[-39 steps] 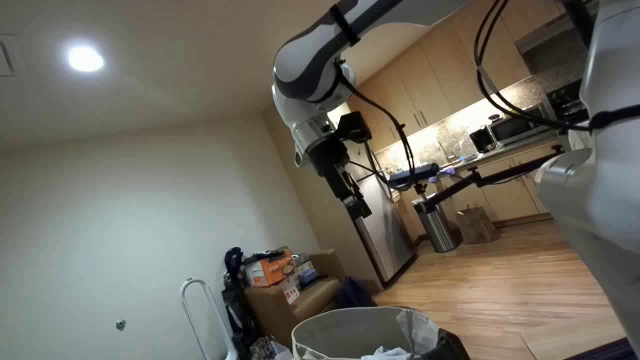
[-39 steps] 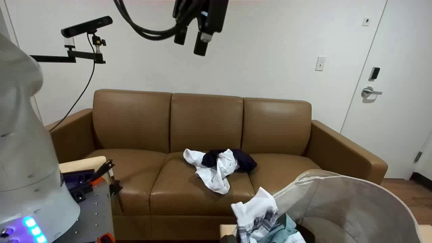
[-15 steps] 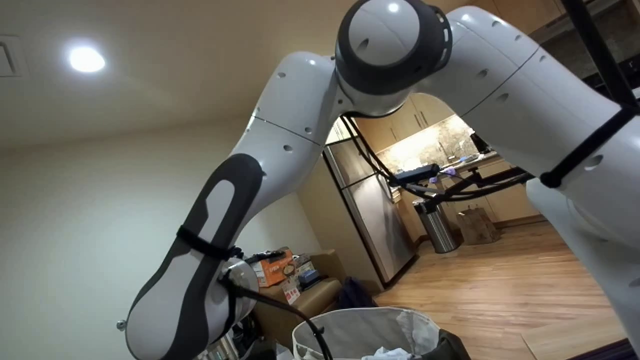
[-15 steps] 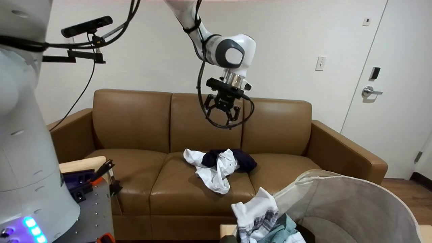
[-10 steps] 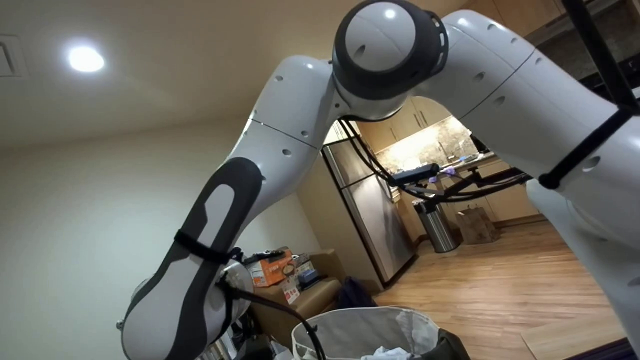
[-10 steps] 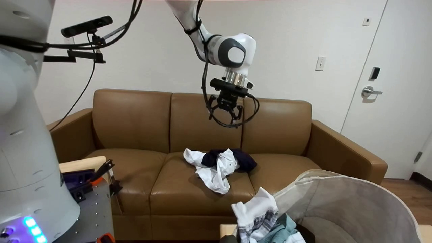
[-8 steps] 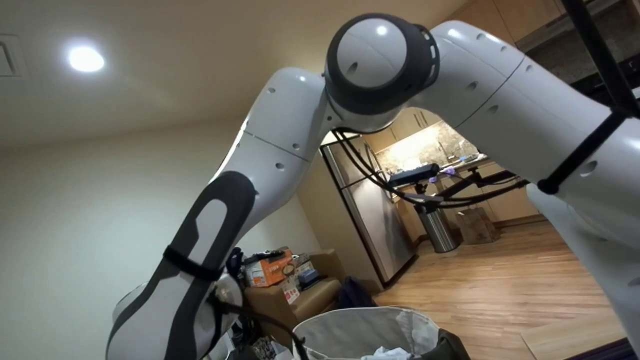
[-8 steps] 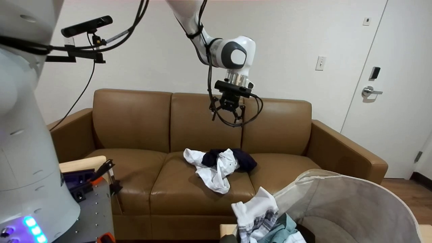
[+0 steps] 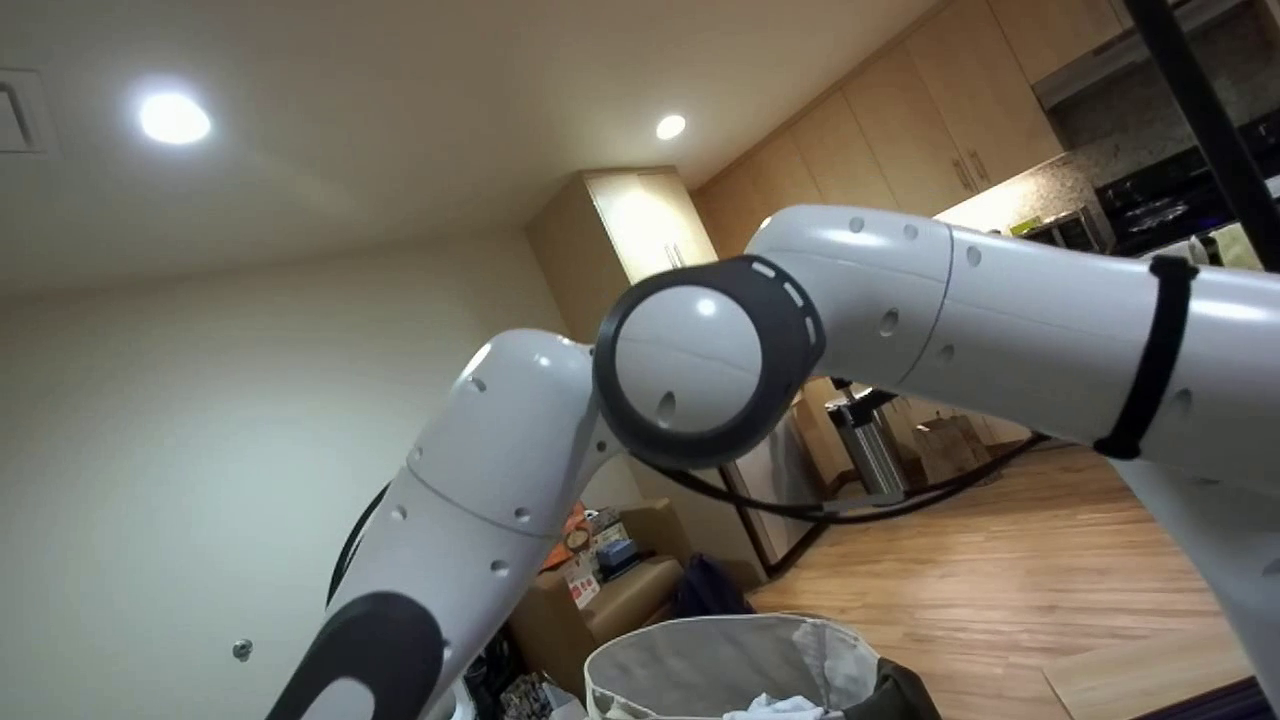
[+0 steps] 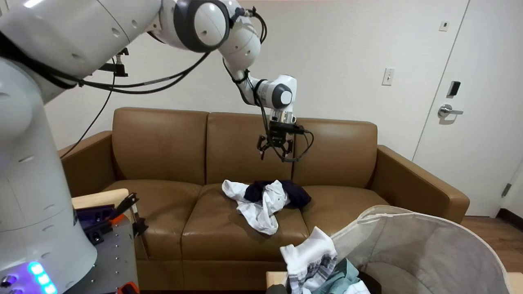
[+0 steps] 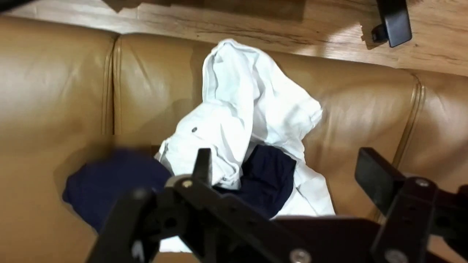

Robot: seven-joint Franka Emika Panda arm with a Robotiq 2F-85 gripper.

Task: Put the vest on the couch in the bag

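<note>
The vest [image 10: 297, 193] is a dark navy crumpled garment on the middle of the brown couch [image 10: 249, 151]. A white garment [image 10: 261, 208] lies tangled over it. In the wrist view the vest shows as two navy parts, one between the fingers [image 11: 270, 175] and one at the left [image 11: 113, 182], with the white garment covering the middle. My gripper [image 10: 273, 157] hangs fingers down above the pile, apart from it. In the wrist view the gripper [image 11: 287, 160] is wide open and empty. The bag [image 10: 429, 237], pale grey with a round mouth, also shows in an exterior view [image 9: 720, 640].
White cloth [image 10: 310, 249] and teal cloth [image 10: 339, 277] lie at the bag's edge. The couch backrest [image 10: 163, 143] rises behind the gripper. A camera arm [image 10: 118, 69] stands behind the robot arm. A cable loop [image 10: 308, 143] hangs beside the gripper. Boxes [image 9: 610, 540] sit on brown furniture.
The arm has reached out over the couch and come down from high up; over the last second the gripper has lowered quickly toward the pile. The garments and bag have not moved.
</note>
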